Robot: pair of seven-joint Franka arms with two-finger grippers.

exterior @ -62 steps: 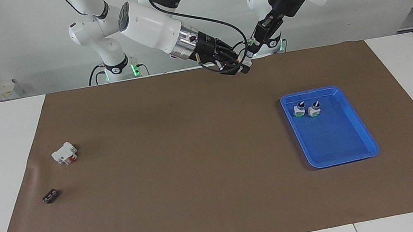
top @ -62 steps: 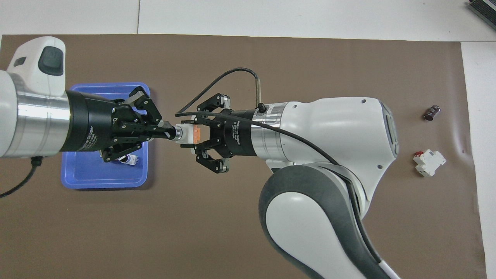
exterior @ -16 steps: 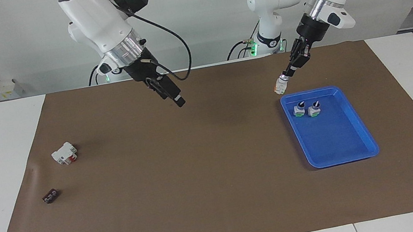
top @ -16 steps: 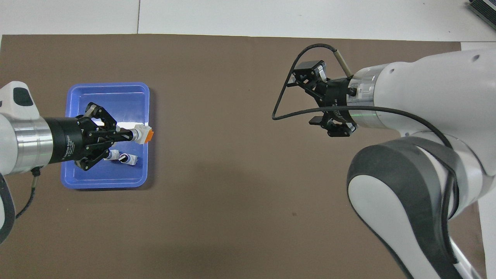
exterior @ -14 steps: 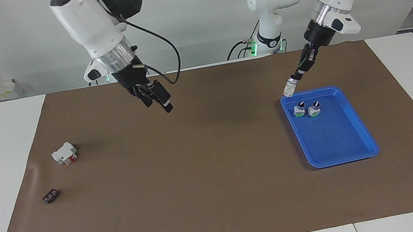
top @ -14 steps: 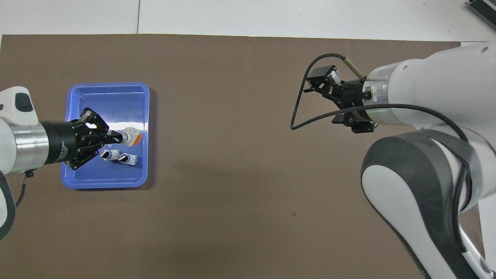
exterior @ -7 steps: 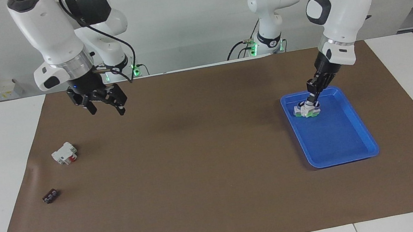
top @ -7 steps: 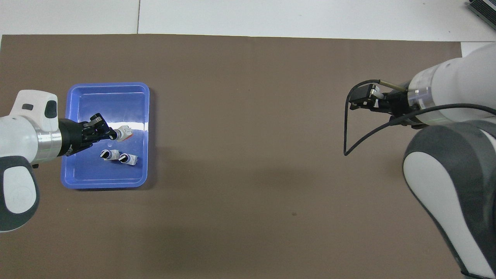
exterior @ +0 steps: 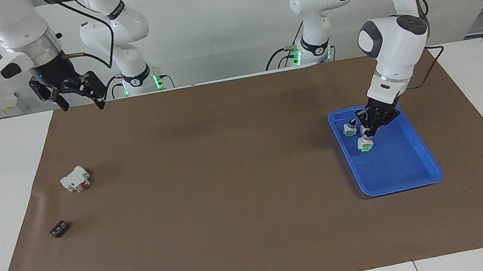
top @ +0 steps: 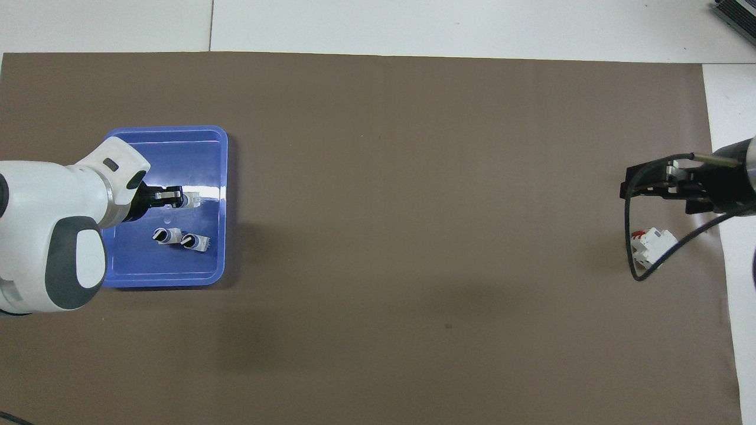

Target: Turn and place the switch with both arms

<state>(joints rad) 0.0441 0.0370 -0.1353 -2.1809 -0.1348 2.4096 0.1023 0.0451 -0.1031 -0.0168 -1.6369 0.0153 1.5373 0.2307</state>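
Observation:
The switch (exterior: 364,144) is white-grey with a green base and stands low in the blue tray (exterior: 398,163), knob up. My left gripper (exterior: 368,133) reaches down into the tray and is shut on its knob. In the overhead view the left gripper (top: 172,197) holds the switch (top: 191,200) over the tray (top: 159,147). Two more switches (top: 165,235) (top: 195,242) lie in the tray, nearer to the robots. My right gripper (exterior: 81,103) is open, empty and raised high over the right arm's end of the mat; it also shows in the overhead view (top: 632,186).
A white block with a red part (exterior: 75,179) (top: 652,247) and a small flat black piece (exterior: 59,229) lie on the brown mat (exterior: 229,181) at the right arm's end. In the overhead view the right gripper covers the black piece.
The left gripper has carried the switch from the handover down into the tray, past the two switches lying there. The right gripper has let go, opened and swung up toward its own end.

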